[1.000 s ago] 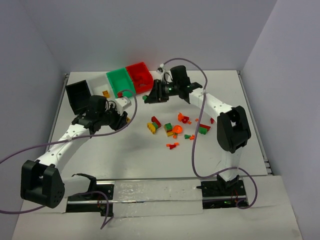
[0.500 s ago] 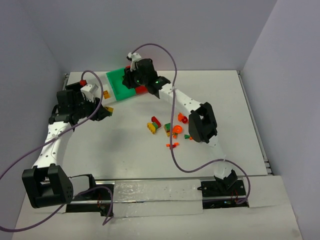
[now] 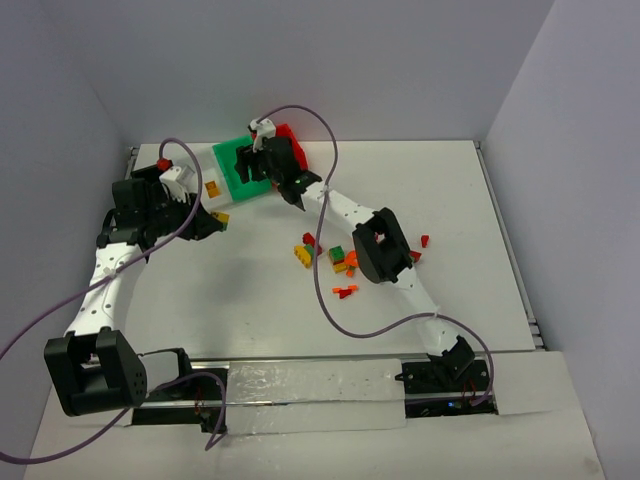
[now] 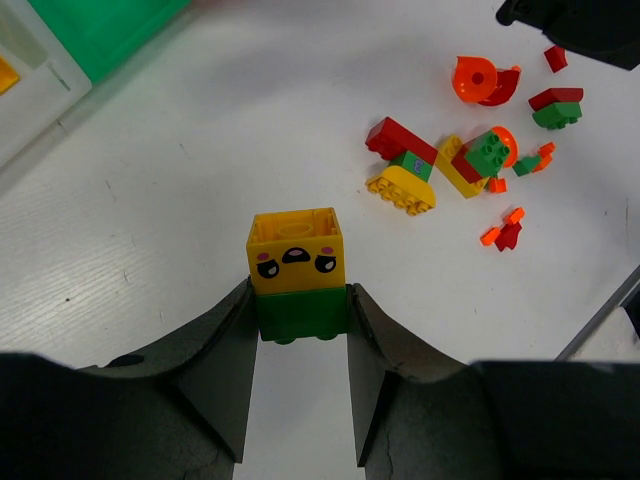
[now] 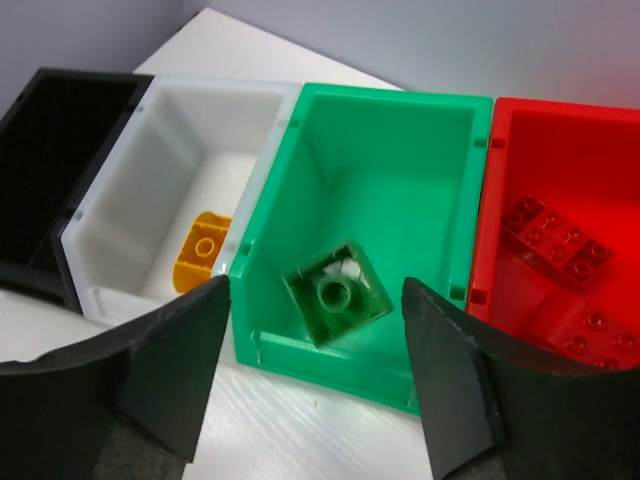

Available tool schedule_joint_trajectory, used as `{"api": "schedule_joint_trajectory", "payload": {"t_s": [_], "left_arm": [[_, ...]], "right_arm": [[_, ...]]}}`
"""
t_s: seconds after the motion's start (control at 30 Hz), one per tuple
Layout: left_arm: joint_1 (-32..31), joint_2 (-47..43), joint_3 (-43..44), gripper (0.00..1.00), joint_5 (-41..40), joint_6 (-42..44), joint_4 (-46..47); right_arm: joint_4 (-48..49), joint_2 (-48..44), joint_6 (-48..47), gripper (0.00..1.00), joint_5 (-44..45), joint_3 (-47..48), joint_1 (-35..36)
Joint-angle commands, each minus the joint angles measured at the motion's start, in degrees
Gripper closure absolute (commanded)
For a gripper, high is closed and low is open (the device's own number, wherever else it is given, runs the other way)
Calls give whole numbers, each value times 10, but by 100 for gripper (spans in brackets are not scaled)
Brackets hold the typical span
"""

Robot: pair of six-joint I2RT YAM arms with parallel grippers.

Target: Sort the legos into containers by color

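Swung leftward, the right gripper [image 5: 315,285] now hangs spread above the green bin [image 5: 400,130], a green brick [image 5: 337,293] lying inside it; the left gripper [image 4: 300,300] pinches a yellow-and-green brick stack [image 4: 295,255].

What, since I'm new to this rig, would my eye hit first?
A two-brick stack, yellow face brick on green, pinched in the left fingers. Next, the green bin under the open right fingers, a green brick lying inside. Loose legos litter the table's middle.

High rear camera spans table [image 3: 450,200], left wrist down onto legos [image 4: 402,186], right wrist close above bins [image 5: 400,150], both seen overhead
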Motion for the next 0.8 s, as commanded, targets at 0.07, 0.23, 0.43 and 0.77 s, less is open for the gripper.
{"api": "schedule_joint_trajectory", "payload": {"t_s": [0.07,0.23,0.43,0.77], "left_arm": [[7,-11,22,100,14,-11,34],[7,-8,21,100,5,1,34],[9,12,35,100,76,96,-28],[25,-17,-34,100,190,-108,133]], "right_arm": [[80,10,11,16,-2,38,2],[48,-31,35,13,-61,22,-5],[-31,-147,98,13,-343,-60,-64],[84,-358,208,15,-530,-381,-91]]}}
